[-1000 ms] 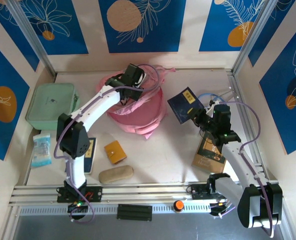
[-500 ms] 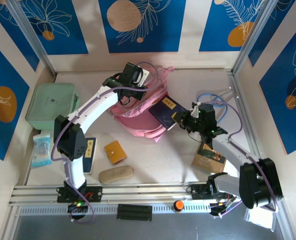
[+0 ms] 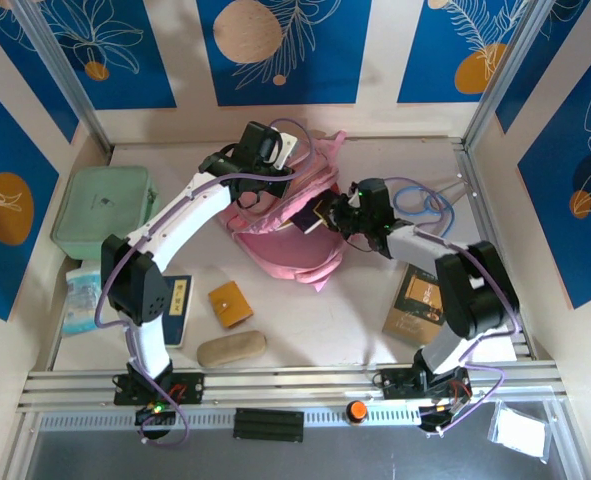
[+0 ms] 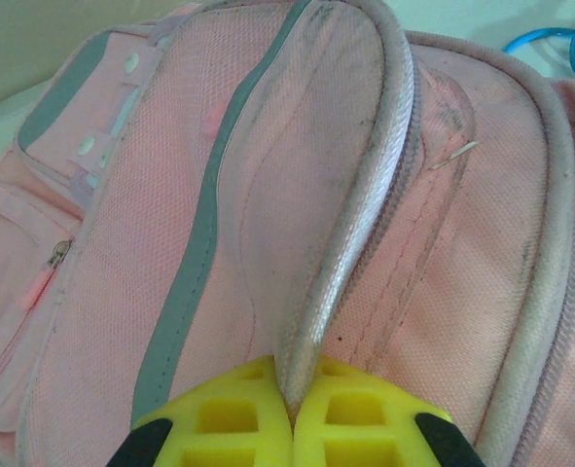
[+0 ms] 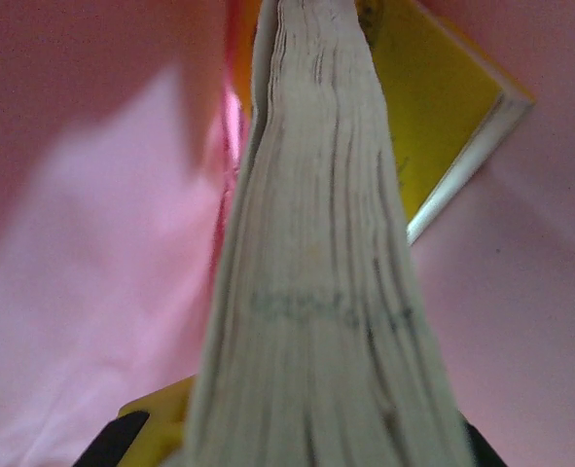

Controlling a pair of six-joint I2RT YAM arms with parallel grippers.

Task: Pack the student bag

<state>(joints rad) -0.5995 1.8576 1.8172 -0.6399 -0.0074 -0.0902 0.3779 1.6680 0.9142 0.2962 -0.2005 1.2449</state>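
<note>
No word or number can be read with certainty. In the opening of the backpack (image 3: 280,240), the book (image 5: 316,292) has a faint grey stamp across its page edges, too blurred to make out. Left of the backpack, the green case (image 3: 102,212) has a small dark logo on its lid, too small to read. Nearer than the backpack and to its left, a blue booklet (image 3: 180,315) has a yellow label with dark characters, illegible. Right of the backpack, a brown book (image 3: 418,303) shows pale cover print, also illegible.
</note>
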